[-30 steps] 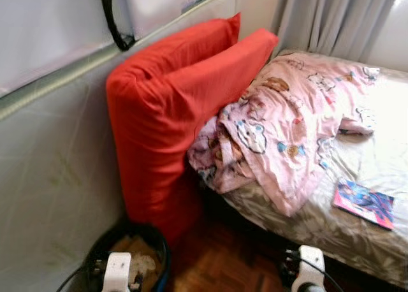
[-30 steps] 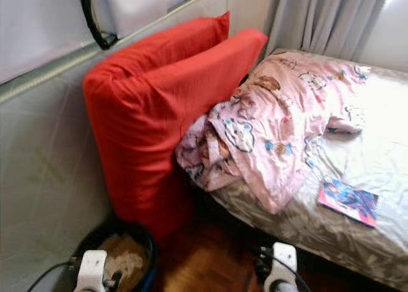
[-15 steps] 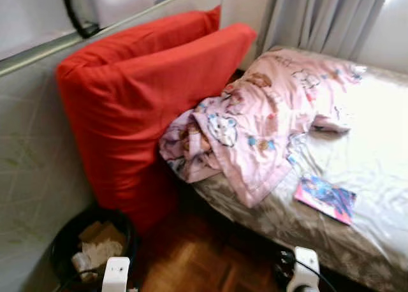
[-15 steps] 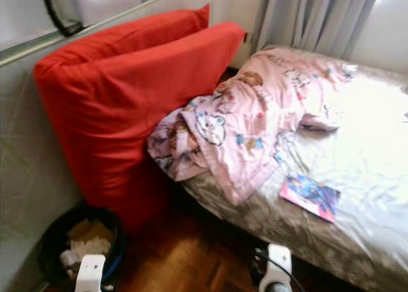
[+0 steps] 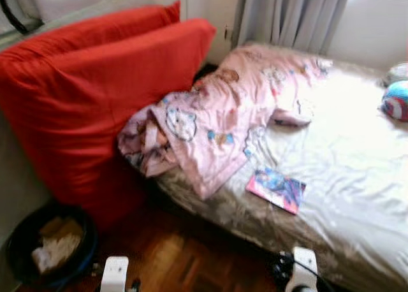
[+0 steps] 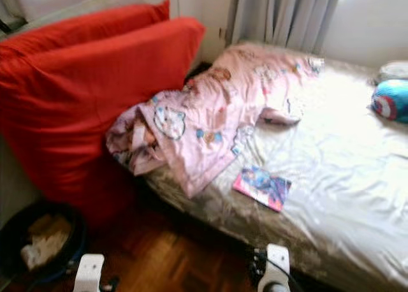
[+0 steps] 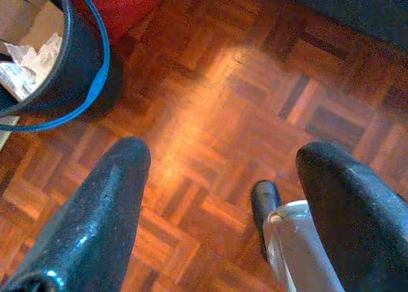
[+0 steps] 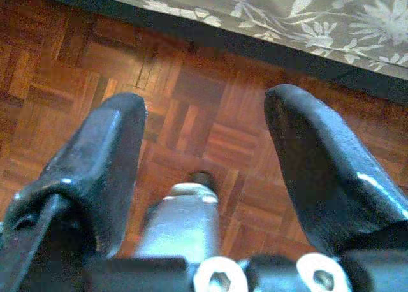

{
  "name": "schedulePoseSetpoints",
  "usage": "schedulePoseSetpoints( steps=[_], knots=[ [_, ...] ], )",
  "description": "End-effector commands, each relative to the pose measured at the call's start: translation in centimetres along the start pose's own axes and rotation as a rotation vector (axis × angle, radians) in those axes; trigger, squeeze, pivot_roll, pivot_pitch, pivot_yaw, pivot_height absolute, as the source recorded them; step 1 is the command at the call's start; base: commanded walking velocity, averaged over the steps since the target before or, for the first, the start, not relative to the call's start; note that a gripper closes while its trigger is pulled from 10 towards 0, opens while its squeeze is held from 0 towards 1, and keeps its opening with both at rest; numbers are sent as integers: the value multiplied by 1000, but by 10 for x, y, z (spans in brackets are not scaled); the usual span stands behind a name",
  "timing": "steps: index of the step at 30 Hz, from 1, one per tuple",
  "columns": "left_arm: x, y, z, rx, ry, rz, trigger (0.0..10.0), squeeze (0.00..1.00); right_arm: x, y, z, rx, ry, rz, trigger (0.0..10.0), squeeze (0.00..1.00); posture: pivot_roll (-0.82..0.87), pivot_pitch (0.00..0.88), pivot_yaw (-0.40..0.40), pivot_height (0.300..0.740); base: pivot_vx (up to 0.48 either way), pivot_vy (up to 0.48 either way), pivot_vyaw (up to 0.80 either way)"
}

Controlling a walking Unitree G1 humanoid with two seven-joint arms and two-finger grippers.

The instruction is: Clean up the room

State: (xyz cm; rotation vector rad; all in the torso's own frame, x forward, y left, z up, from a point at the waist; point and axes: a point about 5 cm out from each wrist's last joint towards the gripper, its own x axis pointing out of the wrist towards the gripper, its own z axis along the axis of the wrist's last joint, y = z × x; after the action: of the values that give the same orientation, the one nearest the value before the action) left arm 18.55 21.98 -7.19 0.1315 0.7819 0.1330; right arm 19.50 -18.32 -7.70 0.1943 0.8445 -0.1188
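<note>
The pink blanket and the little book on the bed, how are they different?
The pink blanket is big, crumpled and bunched, spilling over the bed's edge by the red cushion; the book is small and lies flat. The blanket shows cartoon animals on pale pink; the book's cover is bright pink and blue. Both rest on the bed.

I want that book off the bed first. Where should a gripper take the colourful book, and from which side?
Take the book by its near edge, coming in from the foot side where the robot stands. It lies flat on the sheet, close to the mattress edge, so a finger probably has to slide under that edge. The pink blanket crowds its left side.
</note>
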Motion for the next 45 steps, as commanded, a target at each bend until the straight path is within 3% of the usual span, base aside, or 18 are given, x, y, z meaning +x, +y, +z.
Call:
schedulePoseSetpoints(
  steps=[1, 26, 45],
  knots=[
    [0, -4, -1, -2, 10, -10, 10000, 0, -1, -9, -1, -10, 10, -24, 10000, 0, -33, 70, 19, 740, 0, -424, 0],
    [-1, -6, -3, 16, 10, -27, 10000, 0, -2, -10, -4, -10, 17, -29, 10000, 0, -49, 21, 27, 740, 0, -423, 0],
    [0, -9, -1, 15, 15, -27, 10000, 0, -2, -9, -3, -5, 23, -32, 10000, 0, -50, 41, 28, 740, 0, -424, -715]
  ],
)
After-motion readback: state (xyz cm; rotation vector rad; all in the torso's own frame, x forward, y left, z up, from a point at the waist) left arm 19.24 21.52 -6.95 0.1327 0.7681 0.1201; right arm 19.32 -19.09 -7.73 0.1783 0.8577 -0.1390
